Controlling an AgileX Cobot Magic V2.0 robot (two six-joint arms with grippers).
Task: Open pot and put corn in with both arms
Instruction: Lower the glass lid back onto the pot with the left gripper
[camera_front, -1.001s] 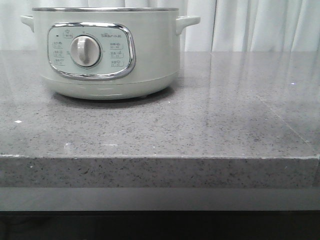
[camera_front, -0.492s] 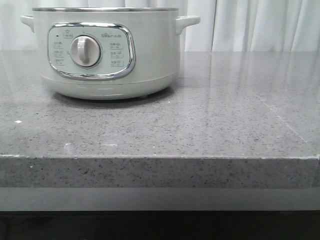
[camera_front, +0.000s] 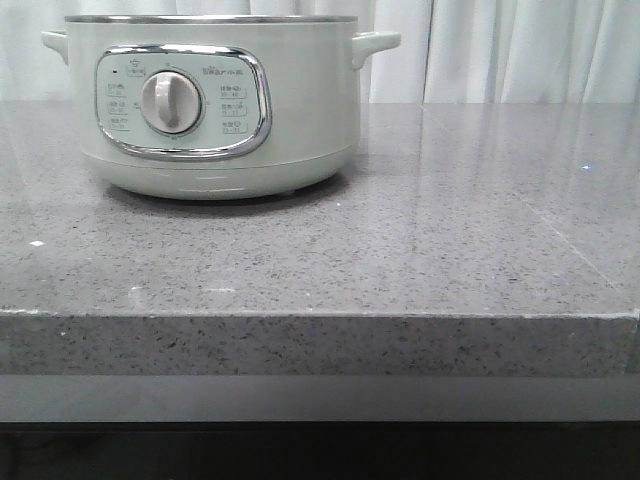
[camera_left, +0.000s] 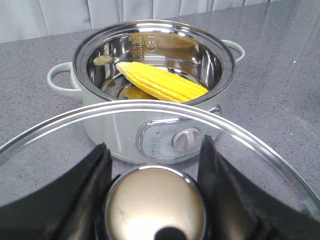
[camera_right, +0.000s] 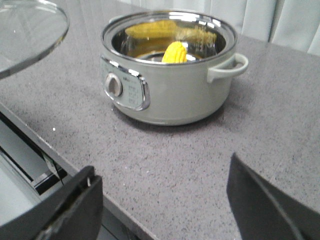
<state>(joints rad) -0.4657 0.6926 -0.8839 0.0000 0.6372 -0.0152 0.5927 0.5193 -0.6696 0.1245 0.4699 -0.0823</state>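
Left gripper (camera_left: 155, 200) clamps the knob of the glass lid (camera_left: 260, 150), held off and in front of the pot (camera_left: 150, 135); right gripper (camera_right: 165, 210) is spread wide, empty. Front view shows nothing moved over the last second. Corn (camera_left: 162, 82) lies inside; only re-lidding, if wanted, seems left.

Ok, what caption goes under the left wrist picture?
Corn lying in the open pot, glass lid held by the left gripper.

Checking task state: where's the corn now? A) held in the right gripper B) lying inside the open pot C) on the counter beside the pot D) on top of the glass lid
B: the corn lies inside the open pot, in both wrist views.
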